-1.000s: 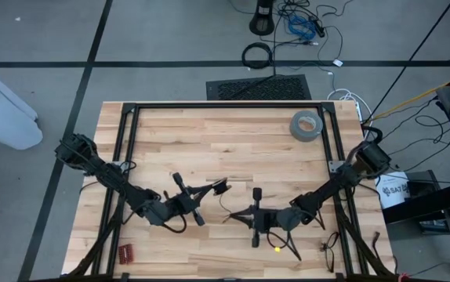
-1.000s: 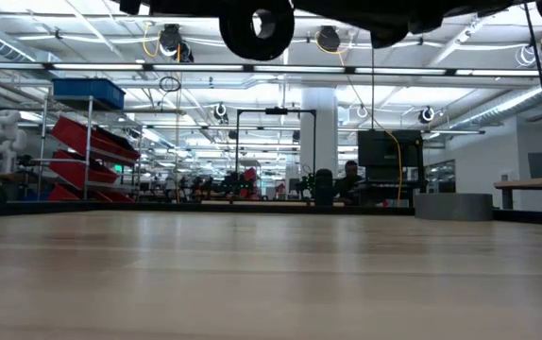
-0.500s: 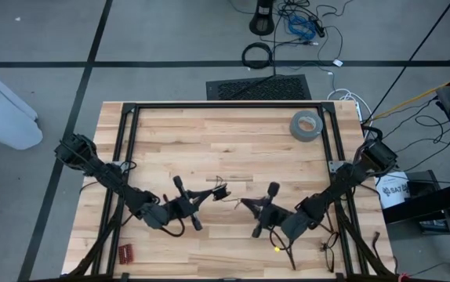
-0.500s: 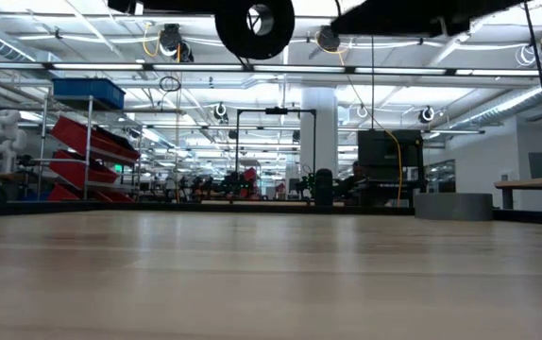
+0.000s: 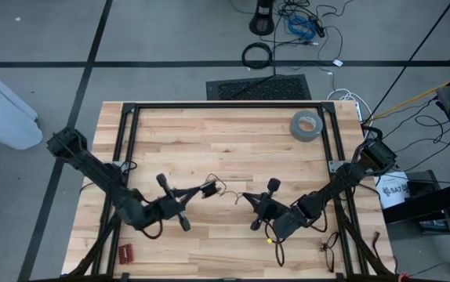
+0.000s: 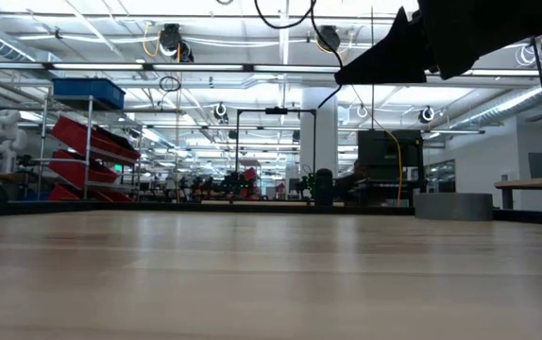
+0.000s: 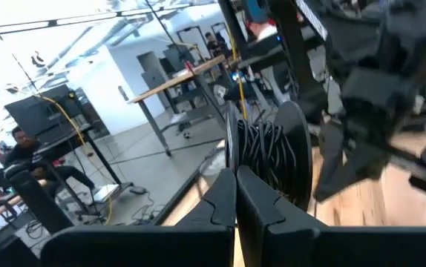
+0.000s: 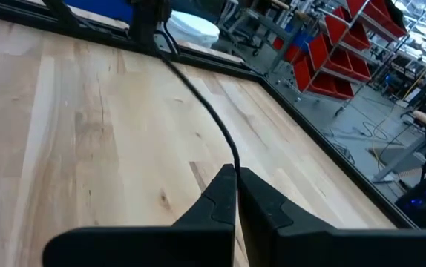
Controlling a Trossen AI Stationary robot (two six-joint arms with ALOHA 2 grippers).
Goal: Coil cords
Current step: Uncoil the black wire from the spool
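Wooden table (image 5: 233, 149), workshop bkgd. L gripper (image 5: 208, 190): fingers pinched on coiled cord bundle (image 7: 266, 152), held off the top, prob. to keep loops together. R gripper (image 5: 250, 200): clamped on cord's (image 8: 198, 96) free length, slack btwn arms, likely feeding next wrap. Tape roll (image 5: 306, 124) unused, far corner.

Table (image 5: 233, 141) pale planked wood, smooth; cord (image 8: 198, 96) matt black.
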